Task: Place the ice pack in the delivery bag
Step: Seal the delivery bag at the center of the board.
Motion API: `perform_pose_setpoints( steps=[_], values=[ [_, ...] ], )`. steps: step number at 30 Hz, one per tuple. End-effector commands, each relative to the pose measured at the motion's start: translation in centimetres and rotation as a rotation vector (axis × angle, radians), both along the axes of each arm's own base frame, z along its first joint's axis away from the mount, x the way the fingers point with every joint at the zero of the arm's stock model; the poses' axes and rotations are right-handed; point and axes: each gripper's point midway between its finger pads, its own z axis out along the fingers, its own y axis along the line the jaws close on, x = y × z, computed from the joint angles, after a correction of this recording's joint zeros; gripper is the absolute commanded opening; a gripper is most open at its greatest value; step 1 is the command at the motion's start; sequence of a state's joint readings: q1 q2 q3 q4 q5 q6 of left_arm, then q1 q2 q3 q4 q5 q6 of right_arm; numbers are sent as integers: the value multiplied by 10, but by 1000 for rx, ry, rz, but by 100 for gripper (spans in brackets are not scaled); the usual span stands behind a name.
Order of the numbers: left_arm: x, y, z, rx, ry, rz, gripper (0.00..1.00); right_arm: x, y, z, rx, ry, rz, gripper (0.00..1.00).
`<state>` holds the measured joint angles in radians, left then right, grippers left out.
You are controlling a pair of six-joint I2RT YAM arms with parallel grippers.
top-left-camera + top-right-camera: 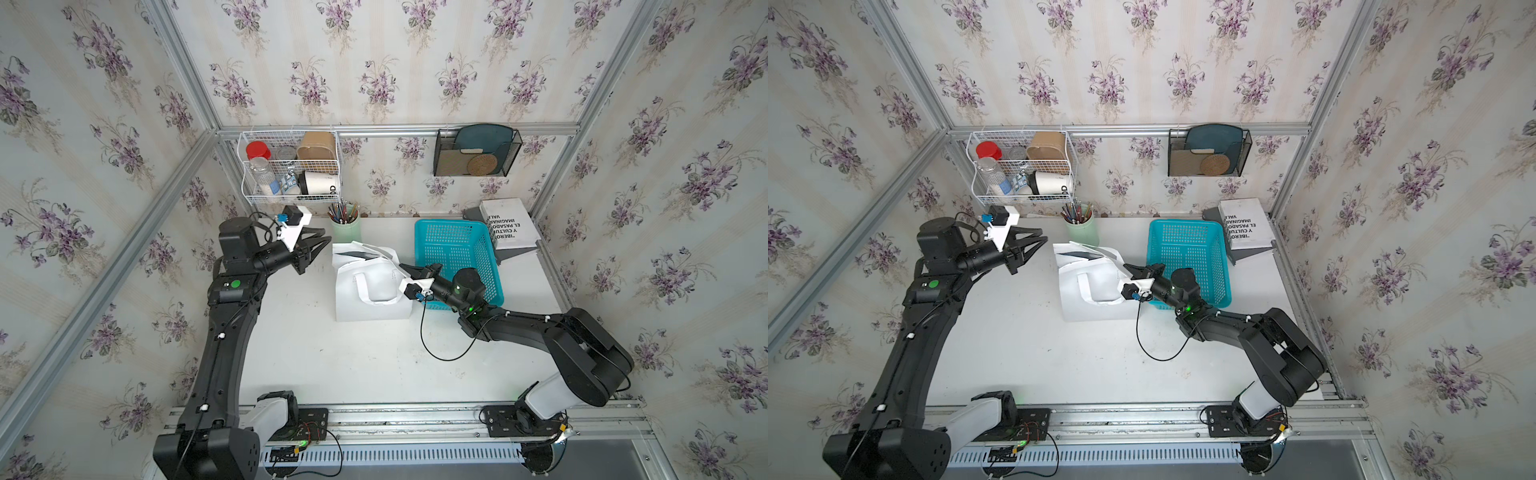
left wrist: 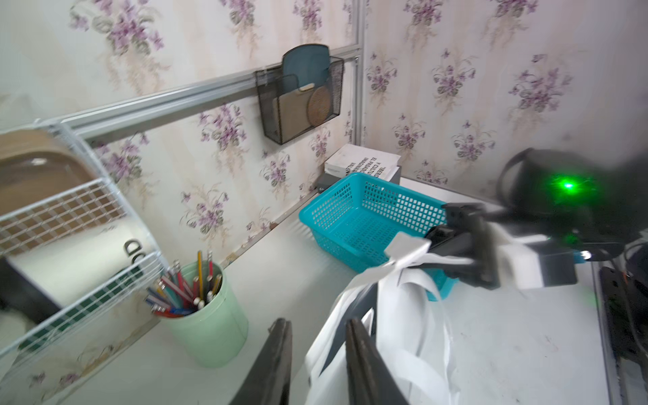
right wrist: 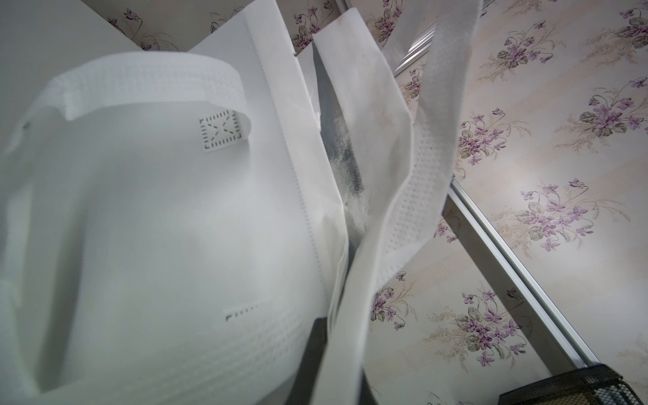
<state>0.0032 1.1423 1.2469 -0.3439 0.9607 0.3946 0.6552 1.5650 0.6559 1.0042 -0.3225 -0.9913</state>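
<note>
The white tabletop (image 1: 332, 365) is the biggest thing here, with flower wallpaper all around it. In the middle of it stands the delivery bag (image 1: 374, 309), a white bag standing upright. One loop handle (image 1: 368, 291) hangs down the front, and the bag's mouth points up. A strip of shiny silver lining (image 3: 336, 140) shows in the right wrist view. Just beside the bag, on the robot's right, sits a turquoise basket (image 1: 453, 253) full of little holes. Behind the basket a white book (image 1: 509, 224) leans on a gray stand. On the back wall hang a white wire rack (image 1: 291, 198) holding jars and cups, and a black mesh holder (image 1: 449, 164). A green cup (image 1: 345, 230) of pencils (image 1: 344, 212) stands behind the bag. The right claw (image 1: 403, 267) is squeezed tight on the bag's edge and strap at the mouth, holding that corner up. The left claw (image 1: 327, 241) hangs in the air just left of the bag, next to the green cup. Its two fingers (image 2: 280, 350) are a little apart and hold nothing.
</note>
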Motion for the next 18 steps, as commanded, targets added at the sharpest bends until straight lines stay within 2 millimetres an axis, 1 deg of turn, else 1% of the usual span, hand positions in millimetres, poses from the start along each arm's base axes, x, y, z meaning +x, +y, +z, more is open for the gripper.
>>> perform_pose_setpoints(
  steps=[1, 3, 4, 6, 8, 9, 11, 12, 14, 16, 18],
  values=[
    [-10, -13, -24, 121, 136, -9, 13, 2, -1, -18, -46, 54, -22, 0],
    [-7, -15, -31, 176, 180, 9, 12, 2, -1, -18, -45, 53, -21, 0],
    [-1, -12, -38, 211, 201, 43, 13, 2, -1, -18, -45, 53, -22, 0],
    [20, 2, -49, 266, 241, 167, 18, 1, -1, -18, -46, 54, -20, 0],
    [37, 14, -51, 302, 259, 250, 22, 0, -1, -20, -48, 57, -16, 0],
    [43, 14, -49, 303, 270, 261, 24, 0, -1, -20, -49, 57, -17, 0],
    [51, 11, -48, 296, 289, 247, 25, -1, -1, -19, -50, 57, -16, 0],
    [51, 8, -45, 289, 290, 228, 26, -1, -1, -19, -51, 55, -17, 0],
    [59, 0, -60, 311, 339, 186, 29, -1, -1, -19, -51, 55, -16, 0],
    [59, -9, -68, 325, 367, 138, 32, -2, -1, -19, -54, 54, -15, 0],
    [54, -19, -75, 338, 406, 75, 34, -2, -2, -19, -53, 54, -18, 0]
  ],
)
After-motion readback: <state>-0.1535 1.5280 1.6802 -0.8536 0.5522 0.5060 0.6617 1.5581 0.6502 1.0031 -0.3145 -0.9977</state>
